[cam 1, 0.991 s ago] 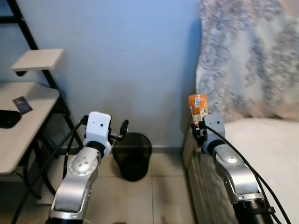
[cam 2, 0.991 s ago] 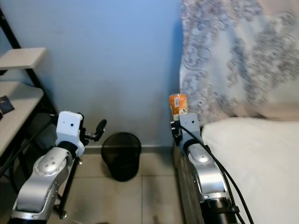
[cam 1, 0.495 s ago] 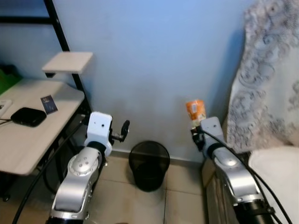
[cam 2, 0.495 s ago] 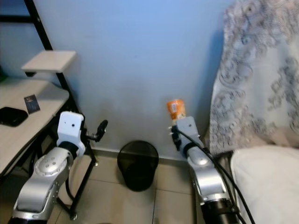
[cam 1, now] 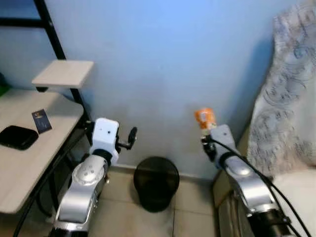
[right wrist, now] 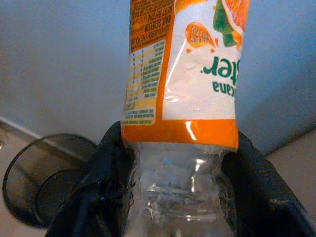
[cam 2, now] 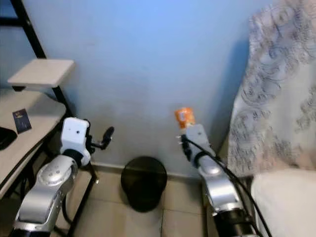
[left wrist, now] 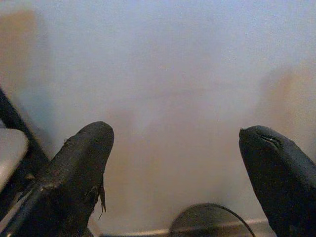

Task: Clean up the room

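1. The bottle (right wrist: 185, 89), clear plastic with an orange label, is clamped between the two black fingers of the right gripper (cam 1: 206, 139), which grip it across its clear ribbed part. It is held up in the air in front of the blue wall (cam 1: 163, 59), above and to the right of the bin.
2. The bin (cam 1: 156, 182) is a black mesh basket on the tiled floor (cam 1: 192, 207), against the wall and between the two arms. Its mouth faces up and looks empty from here.
3. The left gripper (left wrist: 180, 163) has nothing in it; its fingers are spread wide, pointing at the wall above the bin.
4. The step in hand looks like carrying the bottle to the bin. The next move would be to bring the right gripper leftward and down until the bottle is over the bin's mouth, then let go.
5. Room: the space over the bin is free. A desk (cam 1: 29, 163) with a black frame stands close on the left, holding a phone (cam 1: 17, 137) and a card (cam 1: 42, 121). The bed (cam 1: 296, 192) with its white cover (cam 1: 291, 98) crowds the right arm.
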You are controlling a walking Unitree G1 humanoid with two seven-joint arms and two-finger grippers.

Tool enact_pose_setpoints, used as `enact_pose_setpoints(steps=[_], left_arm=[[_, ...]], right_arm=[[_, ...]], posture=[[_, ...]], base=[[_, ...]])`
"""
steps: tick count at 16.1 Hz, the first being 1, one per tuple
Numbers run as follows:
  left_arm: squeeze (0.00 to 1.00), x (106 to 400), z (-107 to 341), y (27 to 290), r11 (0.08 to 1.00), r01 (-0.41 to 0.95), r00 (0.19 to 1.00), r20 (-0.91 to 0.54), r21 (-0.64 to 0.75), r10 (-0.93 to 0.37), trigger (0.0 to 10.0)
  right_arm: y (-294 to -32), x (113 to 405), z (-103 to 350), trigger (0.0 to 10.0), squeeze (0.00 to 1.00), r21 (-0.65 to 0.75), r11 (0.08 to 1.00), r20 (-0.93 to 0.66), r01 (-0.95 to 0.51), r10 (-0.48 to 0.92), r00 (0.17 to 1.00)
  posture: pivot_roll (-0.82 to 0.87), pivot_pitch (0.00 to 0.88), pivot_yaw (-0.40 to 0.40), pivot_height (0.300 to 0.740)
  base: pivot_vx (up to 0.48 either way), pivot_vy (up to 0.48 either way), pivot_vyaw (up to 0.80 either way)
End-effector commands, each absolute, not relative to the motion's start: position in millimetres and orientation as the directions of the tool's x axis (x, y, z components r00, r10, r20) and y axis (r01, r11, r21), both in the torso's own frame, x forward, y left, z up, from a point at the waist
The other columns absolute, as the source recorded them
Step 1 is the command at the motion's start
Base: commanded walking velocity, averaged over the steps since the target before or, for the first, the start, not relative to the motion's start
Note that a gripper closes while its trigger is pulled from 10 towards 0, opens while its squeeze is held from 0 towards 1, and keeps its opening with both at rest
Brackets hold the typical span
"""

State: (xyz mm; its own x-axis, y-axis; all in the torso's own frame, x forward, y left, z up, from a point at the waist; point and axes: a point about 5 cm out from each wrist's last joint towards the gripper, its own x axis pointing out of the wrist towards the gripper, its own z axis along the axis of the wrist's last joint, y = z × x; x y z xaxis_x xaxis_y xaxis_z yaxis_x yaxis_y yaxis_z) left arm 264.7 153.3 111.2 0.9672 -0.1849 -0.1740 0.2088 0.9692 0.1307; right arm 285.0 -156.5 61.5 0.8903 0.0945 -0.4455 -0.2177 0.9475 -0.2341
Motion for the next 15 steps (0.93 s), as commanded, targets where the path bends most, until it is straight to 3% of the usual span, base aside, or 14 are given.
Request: enact_pose_setpoints(steps=[1, 8, 12, 15], left_arm=[[0.0, 266, 114, 163, 0.971, 0.183, 0.973, -0.17, 0.154, -0.156, 10.0], [0.0, 265, 105, 163, 0.951, 0.25, 0.953, -0.219, 0.182, -0.208, 10.0], [0.0, 261, 97, 162, 0.944, 0.278, 0.94, -0.253, 0.177, -0.229, 10.0], [0.0, 251, 85, 160, 0.888, 0.415, 0.884, -0.321, 0.199, -0.341, 10.0]], right_arm=[[-147, 287, 62, 10.0, 0.0, -0.23, 0.939, -0.453, -0.256, 0.13, 0.882], [-145, 269, 44, 10.0, 0.0, -0.209, 0.849, -0.597, -0.486, 0.282, 0.751], [-142, 259, 39, 10.0, 0.0, -0.19, 0.73, -0.661, -0.657, 0.4, 0.635], [-134, 262, 40, 10.0, 0.0, -0.171, 0.612, -0.676, -0.772, 0.497, 0.544]], posture=[[0.06, 0.0, 0.009, 0.74], [0.04, 0.0, 0.019, 0.74], [0.04, 0.0, 0.015, 0.74], [0.05, 0.0, 0.008, 0.74]], base=[[0.364, 0.0, 0.0], [0.364, 0.0, -0.17], [0.355, 0.0, 0.0], [0.206, 0.0, 0.0]])
